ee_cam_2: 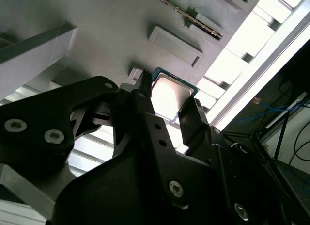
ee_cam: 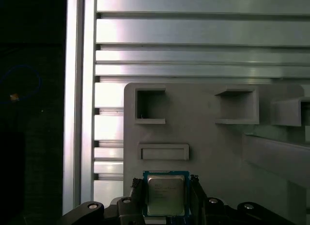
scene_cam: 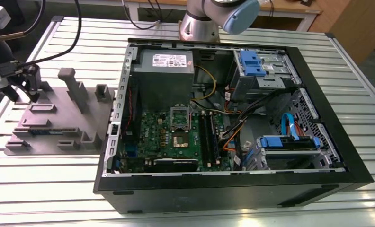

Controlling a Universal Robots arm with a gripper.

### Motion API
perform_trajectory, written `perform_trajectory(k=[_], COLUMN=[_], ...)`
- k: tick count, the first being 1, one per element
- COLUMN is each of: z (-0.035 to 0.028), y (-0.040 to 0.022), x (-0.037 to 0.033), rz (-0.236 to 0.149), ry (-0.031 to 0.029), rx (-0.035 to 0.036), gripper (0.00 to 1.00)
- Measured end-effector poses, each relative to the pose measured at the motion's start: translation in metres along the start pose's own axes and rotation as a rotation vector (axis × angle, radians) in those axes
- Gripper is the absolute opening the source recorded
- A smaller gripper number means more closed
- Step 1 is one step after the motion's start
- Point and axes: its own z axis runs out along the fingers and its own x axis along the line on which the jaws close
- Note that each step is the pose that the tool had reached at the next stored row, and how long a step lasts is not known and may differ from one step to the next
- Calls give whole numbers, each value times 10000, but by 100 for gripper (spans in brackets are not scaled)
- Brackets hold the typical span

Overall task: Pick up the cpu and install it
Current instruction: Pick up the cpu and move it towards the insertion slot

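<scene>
Exterior view: my gripper [scene_cam: 22,94] hangs low over the grey fixture [scene_cam: 55,127], well apart from the open pc case [scene_cam: 238,184] where the install happens. Second wrist view: one cpu [ee_cam_2: 170,95], my two fingers [ee_cam_2: 191,119] closed in on its opposite edges, I guess so nothing touches its face. First wrist view: same single cpu [ee_cam: 165,195], pinched right at the grey fixture [ee_cam: 203,137].
</scene>
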Motion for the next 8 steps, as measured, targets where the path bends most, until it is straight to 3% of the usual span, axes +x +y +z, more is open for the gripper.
perform_trajectory(k=[8], z=[-18], y=[7], x=[0], rz=[0], ry=[-2], rx=[19], gripper=[47])
